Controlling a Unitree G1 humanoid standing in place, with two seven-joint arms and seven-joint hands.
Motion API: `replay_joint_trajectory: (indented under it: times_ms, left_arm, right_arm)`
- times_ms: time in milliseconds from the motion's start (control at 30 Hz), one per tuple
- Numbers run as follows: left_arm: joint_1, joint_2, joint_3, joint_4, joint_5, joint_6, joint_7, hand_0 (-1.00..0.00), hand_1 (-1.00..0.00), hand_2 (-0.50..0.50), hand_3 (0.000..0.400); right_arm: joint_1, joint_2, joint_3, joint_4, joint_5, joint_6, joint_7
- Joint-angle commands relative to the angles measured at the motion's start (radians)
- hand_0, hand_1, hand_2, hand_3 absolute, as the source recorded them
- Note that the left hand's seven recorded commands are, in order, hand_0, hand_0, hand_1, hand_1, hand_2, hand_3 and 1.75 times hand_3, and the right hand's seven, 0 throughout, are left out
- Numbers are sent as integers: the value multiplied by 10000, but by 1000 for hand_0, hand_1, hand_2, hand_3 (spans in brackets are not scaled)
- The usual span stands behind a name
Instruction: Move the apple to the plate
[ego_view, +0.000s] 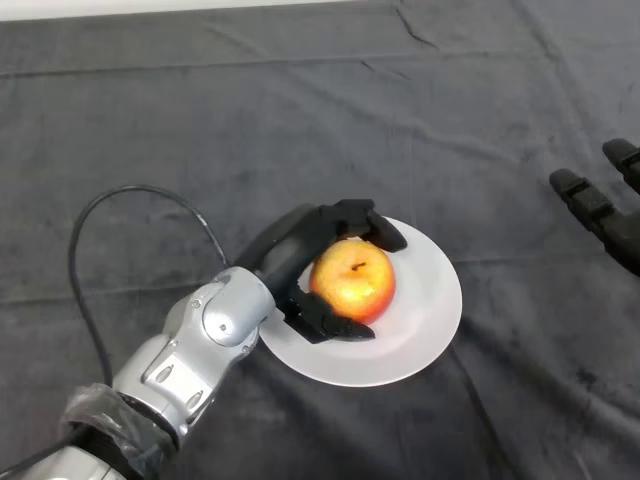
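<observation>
A red and yellow apple sits on the left part of a white round plate near the middle of the table. My left hand comes in from the lower left and is curled round the apple: fingers over its far side, thumb along its near side. The apple appears to rest on the plate. The apple's left side is hidden by the hand.
A dark wrinkled cloth covers the whole table. Black fingers of another hand show at the right edge, away from the plate.
</observation>
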Motion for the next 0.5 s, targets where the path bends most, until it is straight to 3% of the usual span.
replay_joint_trajectory:
  times_ms: [33, 100, 133, 167, 267, 300, 333, 367, 400, 500]
  left_arm:
    - [-335, 84, -262, 501, -256, -188, 16, -1000, -1000, 0, 400]
    - [-377, 103, -335, 593, -322, -245, 4, -604, -1000, 198, 400]
    - [-395, 111, -361, 630, -349, -266, -2, -475, -1000, 263, 400]
    - [-414, 118, -384, 664, -377, -284, -8, -39, -1000, 480, 400]
    - [-487, 139, -448, 750, -471, -303, -32, 0, -1000, 500, 400]
    - [-508, 144, -462, 763, -497, -298, -38, 0, -871, 435, 348]
    - [-527, 149, -473, 767, -522, -286, -43, 0, -549, 275, 220]
    - [-545, 155, -482, 766, -544, -273, -47, 0, -133, 67, 53]
    - [-562, 163, -494, 760, -571, -256, -46, 0, 0, 0, 0]
    - [-598, 194, -507, 702, -635, -194, -45, 0, 0, 0, 0]
  right_arm:
    - [-169, -193, -175, -428, 1, 13, -36]
    - [-172, -196, -176, -422, 1, 13, -34]
    - [-173, -197, -176, -420, 2, 13, -33]
    - [-174, -198, -176, -418, 2, 13, -32]
    - [-177, -201, -178, -409, 3, 14, -30]
    - [-178, -202, -178, -407, 3, 14, -29]
    - [-179, -202, -178, -405, 4, 14, -28]
    - [-179, -203, -178, -403, 4, 14, -28]
    - [-180, -204, -179, -401, 4, 14, -27]
    - [-182, -206, -179, -395, 5, 14, -25]
